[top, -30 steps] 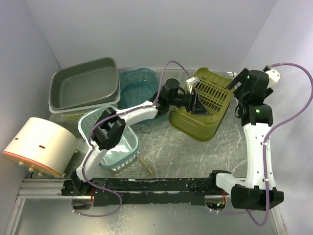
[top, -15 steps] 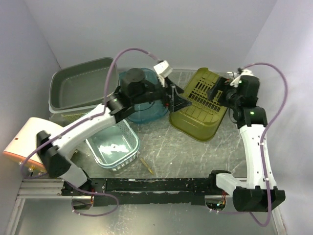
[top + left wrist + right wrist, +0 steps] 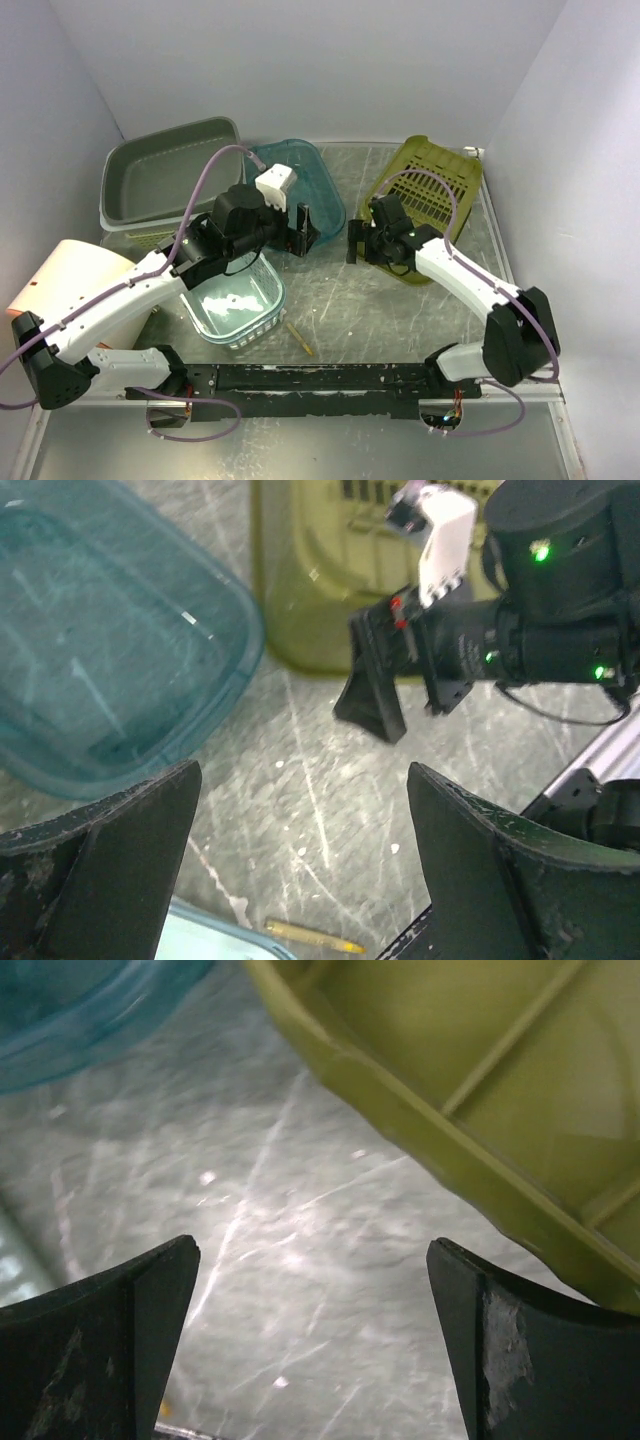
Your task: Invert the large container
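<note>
Container now just beyond right jaws

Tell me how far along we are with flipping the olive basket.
Done, it seems: the olive basket lies with its slotted base facing up, rim on the table. In hand: nothing; the left gripper and right gripper are both open and empty, the right one beside the basket's near edge. Left: likely only parking the arms.

1. Above my right claw, the olive container runs past two picture edges.
2. Up-left of it, the teal tub is cropped and blurred.
3. Low in my left claw's gap, a yellow stick is too small to name.
</note>
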Controlling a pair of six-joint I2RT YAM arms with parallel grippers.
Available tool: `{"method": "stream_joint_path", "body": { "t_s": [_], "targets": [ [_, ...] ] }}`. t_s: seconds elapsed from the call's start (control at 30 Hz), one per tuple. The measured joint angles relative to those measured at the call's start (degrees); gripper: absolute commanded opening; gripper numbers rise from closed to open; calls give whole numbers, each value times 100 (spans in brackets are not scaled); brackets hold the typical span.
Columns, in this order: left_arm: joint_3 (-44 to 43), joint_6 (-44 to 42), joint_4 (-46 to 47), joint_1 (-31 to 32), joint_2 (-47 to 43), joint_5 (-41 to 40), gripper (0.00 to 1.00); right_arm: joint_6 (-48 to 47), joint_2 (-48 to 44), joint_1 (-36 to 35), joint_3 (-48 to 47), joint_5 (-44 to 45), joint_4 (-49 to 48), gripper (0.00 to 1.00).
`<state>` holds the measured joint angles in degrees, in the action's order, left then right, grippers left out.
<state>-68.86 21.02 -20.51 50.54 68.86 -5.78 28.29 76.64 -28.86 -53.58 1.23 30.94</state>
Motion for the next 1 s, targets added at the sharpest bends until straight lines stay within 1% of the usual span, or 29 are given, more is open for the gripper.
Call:
{"method": "stream_joint_path", "body": {
  "t_s": [0.03, 0.1, 0.2, 0.3, 0.37, 0.43, 0.5, 0.6, 0.63, 0.73, 0.9, 1.0],
  "targets": [
    [28, 39, -74, 0, -9, -92, 98, -33, 111, 44, -17, 162, -31, 100],
    [72, 116, -212, 0, -22, -295, 100, -105, 337, 369, -114, 389, -131, 100],
    [96, 214, -313, 0, -24, -520, 99, -177, 595, 1290, -284, 654, -442, 99],
    [116, 348, -444, 0, -35, -785, 100, -201, 776, 1917, -566, 835, -608, 99],
    [140, 474, -592, 0, -52, -964, 100, -219, 772, 1937, -723, 804, -726, 99],
    [175, 728, -833, 0, -79, -1231, 100, -236, 737, 1755, -831, 699, -824, 99],
    [219, 1021, -1141, 0, -94, -1506, 97, -243, 634, 1453, -850, 557, -885, 99],
    [339, 1425, -1473, 0, -76, -1808, 89, -238, 378, 1106, -741, 343, -951, 100],
    [389, 1582, -1589, 0, -37, -1904, 84, -234, 245, 1047, -656, 258, -977, 100],
    [509, 2065, -1786, -4, 210, -2120, 72, -232, -20, 1051, -531, 186, -970, 100],
    [957, 2846, -1888, -4, 664, -2188, 44, -282, -68, 1075, -527, 280, -874, 100],
    [914, 3088, -2035, 46, 713, -2192, 28, -332, -68, 1080, -538, 424, -743, 100]
  ]
}}
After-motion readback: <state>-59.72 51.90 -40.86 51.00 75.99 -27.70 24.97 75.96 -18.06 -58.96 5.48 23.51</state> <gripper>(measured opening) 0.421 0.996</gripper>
